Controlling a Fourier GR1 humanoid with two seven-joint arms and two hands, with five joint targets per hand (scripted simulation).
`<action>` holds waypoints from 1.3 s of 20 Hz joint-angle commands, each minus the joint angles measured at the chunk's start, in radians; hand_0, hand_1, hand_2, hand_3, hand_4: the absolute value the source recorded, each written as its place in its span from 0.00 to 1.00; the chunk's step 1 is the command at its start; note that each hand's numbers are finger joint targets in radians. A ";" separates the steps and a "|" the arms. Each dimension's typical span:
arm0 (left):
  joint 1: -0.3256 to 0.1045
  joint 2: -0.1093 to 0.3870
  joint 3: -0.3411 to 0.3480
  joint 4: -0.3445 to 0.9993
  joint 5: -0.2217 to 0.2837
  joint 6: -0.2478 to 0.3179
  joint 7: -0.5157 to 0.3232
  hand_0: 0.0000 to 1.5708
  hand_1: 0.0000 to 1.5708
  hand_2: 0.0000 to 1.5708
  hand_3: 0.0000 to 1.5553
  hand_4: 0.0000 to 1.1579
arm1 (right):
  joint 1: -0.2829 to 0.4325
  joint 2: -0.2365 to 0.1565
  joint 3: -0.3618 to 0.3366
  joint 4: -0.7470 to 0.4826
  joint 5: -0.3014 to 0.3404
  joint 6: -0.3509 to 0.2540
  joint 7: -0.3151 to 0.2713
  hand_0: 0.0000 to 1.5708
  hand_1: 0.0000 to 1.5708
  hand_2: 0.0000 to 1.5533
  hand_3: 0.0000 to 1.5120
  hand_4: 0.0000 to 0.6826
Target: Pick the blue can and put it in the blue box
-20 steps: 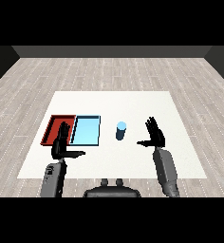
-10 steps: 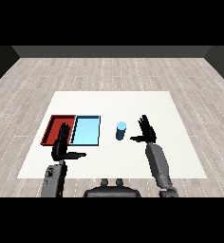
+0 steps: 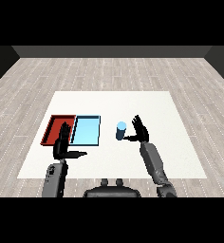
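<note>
Head view: white table (image 3: 180, 156) fills the middle of the frame, plain matte top. Around it, a floor of pale grey wood-look planks (image 3: 109, 71); a dark wall band runs across the top of the room.

Red tray (image 3: 55, 124) and light blue tray (image 3: 87, 130) lie side by side, touching, left of centre on the table, red further left.

Blue can (image 3: 121, 131) stands upright on the table just right of the light blue tray, outside it, near frame centre. No label, brand or writing readable on the can, trays or table.

Right robot hand (image 3: 140, 132) sits just beside the can on its right side, fingers spread and straight, thumb reaching toward the can; can't tell if the thumb touches it. Not closed round the can. Grey forearm runs down to the lower right.

Left robot hand (image 3: 63, 145) is at lower left, overlapping the near edge of the red tray, fingers straight and pointing up, thumb stuck out to the right, holding nothing. Its forearm drops to the lower left.
</note>
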 commanded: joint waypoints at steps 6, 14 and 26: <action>-0.023 -0.026 -0.017 0.051 -0.033 0.028 -0.043 0.00 0.00 0.00 0.00 0.00 | -0.145 0.004 0.200 0.180 -0.088 -0.169 -0.074 0.00 0.00 0.00 0.00 0.00; 0.025 -0.013 -0.012 -0.012 0.003 -0.004 -0.012 0.00 0.00 0.00 0.00 0.00 | -0.235 0.004 0.145 0.356 -0.067 -0.124 -0.139 0.00 0.00 0.00 0.00 0.00; 0.066 -0.010 0.014 -0.070 0.052 -0.027 0.004 0.00 0.00 0.00 0.00 0.00 | -0.326 0.004 0.329 0.461 -0.242 -0.180 -0.152 0.00 0.00 0.00 0.00 0.00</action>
